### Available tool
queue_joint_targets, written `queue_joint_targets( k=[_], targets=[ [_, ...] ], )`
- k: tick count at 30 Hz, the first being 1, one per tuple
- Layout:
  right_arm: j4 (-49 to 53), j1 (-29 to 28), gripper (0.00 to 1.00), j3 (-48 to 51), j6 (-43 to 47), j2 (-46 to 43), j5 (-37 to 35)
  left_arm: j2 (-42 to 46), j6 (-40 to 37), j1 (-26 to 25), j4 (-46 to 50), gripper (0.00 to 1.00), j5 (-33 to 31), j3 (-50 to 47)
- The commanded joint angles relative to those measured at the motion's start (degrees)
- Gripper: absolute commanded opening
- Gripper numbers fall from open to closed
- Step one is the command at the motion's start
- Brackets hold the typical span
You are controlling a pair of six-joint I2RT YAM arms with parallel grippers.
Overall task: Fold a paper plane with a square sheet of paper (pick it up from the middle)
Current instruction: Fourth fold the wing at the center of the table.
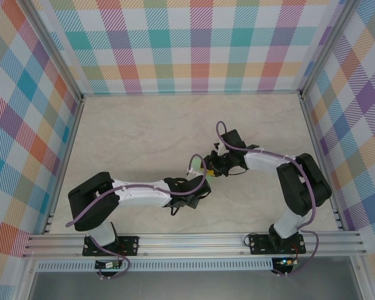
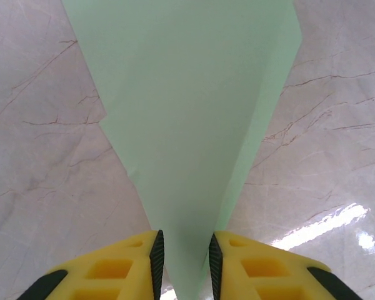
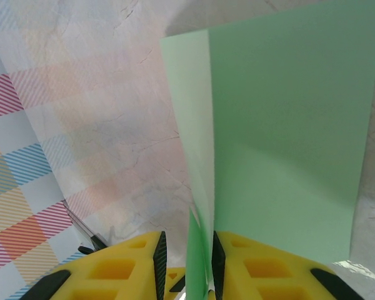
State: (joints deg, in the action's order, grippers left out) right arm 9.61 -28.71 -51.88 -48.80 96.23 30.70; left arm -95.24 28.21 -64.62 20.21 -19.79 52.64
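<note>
Fingers point(image 2: 155, 257) of the left gripper point(image 2: 185, 265) were part open around the narrow tip of the paper plane point(image 2: 187, 106), which hung over the table point(image 2: 31, 187); the right gripper point(image 3: 186, 269) was part open around the layered edge of the same paper, a broad flap rising beside it; to crease well, I judged, both should hold the paper taut, line the edges up squarely and press slowly, since thin paper slips or tears.

Left claw point(image 2: 184, 257), right claw point(image 3: 185, 261) tip to tip, both part open around the paper plane point(image 2: 187, 94)
</note>
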Motion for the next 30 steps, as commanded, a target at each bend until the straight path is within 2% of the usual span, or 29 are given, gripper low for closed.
queue_joint_targets(
  k=[1,19,24,30],
  targets=[
    [1.4,-0.1,0.28,-1.5,0.6,0.9,0.7,-1.3,-0.4,0.5,0.1,0.26,-0.9,1.4],
    [3.5,-0.1,0.29,-1.3,1.6,0.0,-0.5,-1.8,-1.6,0.5,-0.6,0.09,0.1,1.9],
    [6.5,0.2,0.34,-1.3,3.0,-2.6,-3.4,-1.4,-1.8,1.0,-1.8,0.07,1.8,1.4],
    [9.4,1.6,0.44,1.8,3.7,-10.3,-8.4,0.1,-2.1,3.0,-5.9,0.06,7.9,-0.3]
  ],
)
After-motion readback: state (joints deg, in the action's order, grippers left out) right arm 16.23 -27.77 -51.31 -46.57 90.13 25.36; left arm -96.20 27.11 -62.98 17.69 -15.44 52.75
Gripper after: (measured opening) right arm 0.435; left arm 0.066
